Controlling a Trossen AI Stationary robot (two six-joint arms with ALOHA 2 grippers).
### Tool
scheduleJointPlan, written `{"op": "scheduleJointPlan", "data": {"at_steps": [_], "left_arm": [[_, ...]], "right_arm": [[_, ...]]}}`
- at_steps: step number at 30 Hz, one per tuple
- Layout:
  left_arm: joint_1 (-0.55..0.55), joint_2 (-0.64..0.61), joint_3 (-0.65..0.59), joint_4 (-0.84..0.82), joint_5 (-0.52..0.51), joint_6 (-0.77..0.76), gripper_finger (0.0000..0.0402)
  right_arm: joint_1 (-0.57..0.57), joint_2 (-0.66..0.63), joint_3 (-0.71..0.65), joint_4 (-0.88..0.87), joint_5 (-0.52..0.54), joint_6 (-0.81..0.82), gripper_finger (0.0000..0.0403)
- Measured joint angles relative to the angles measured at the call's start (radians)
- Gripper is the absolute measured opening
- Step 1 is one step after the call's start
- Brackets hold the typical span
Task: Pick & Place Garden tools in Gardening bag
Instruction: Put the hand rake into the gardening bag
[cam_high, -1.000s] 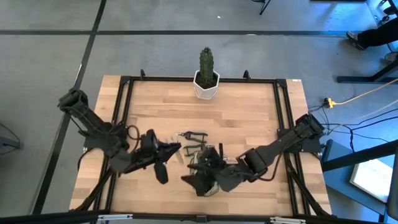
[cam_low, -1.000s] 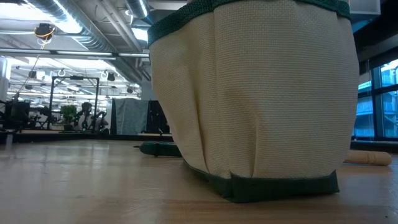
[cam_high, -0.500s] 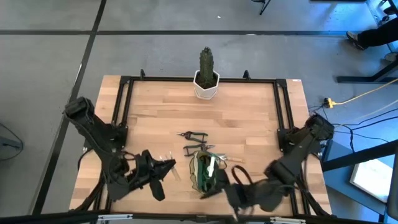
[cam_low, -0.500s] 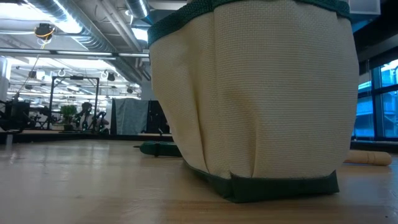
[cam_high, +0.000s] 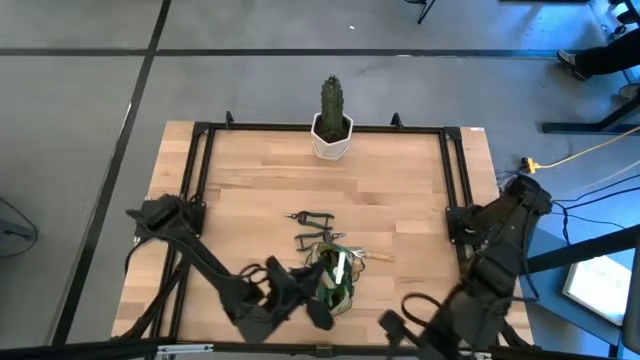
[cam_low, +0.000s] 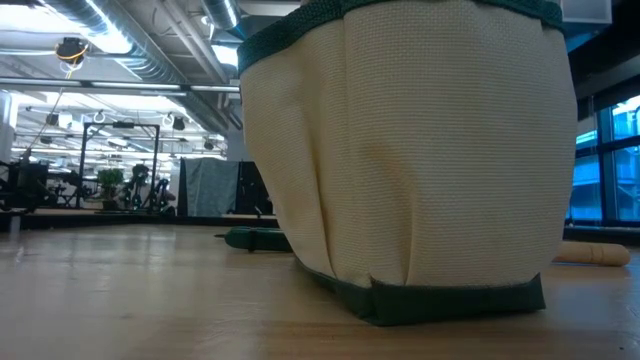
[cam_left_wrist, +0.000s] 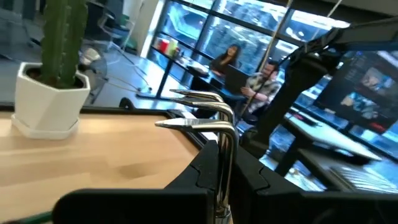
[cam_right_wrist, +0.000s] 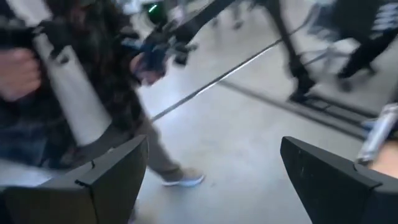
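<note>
Both arms are showing as dark, near-black chains of blocky links joined by rounded joints. The left arm (cam_high: 190, 250) is carrying a thin black cable looping along its links, and its gripper (cam_left_wrist: 217, 180) is showing flat, matte black fingers (cam_left_wrist: 193, 177) with squared edges. The right arm (cam_high: 500, 250) is looking bulkier at its shoulder joint, with dark cables trailing beside its base. The right gripper (cam_right_wrist: 214, 180) is showing two broad, angular black fingers (cam_right_wrist: 109, 177) with faint pale edge lines.

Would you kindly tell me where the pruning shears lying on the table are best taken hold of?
Probably across the narrow middle of the pruning shears, coming straight down from above: they lie flat on the table, clear of the gardening bag.
</note>
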Motion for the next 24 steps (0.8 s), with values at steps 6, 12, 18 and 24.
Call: {"op": "scheduleJointPlan", "data": {"at_steps": [6,12,18,24], "left_arm": [[0.010,0.081,0.120,0.001,-0.001,0.031,0.0007],[0.000,0.083,0.121,0.023,-0.002,0.031,0.0007],[-0.030,0.083,0.121,0.030,-0.001,0.031,0.0007],[-0.069,0.081,0.093,0.029,-0.001,0.031,0.0007]], "right_arm": [[0.089,-0.097,-0.106,0.043,-0.026,0.003,0.0367],[0.128,-0.265,-0.422,0.349,0.092,0.043,0.0367],[0.131,-0.376,-0.688,0.678,0.097,0.104,0.0367],[0.127,-0.379,-0.678,0.651,0.072,0.133,0.0367]]}}
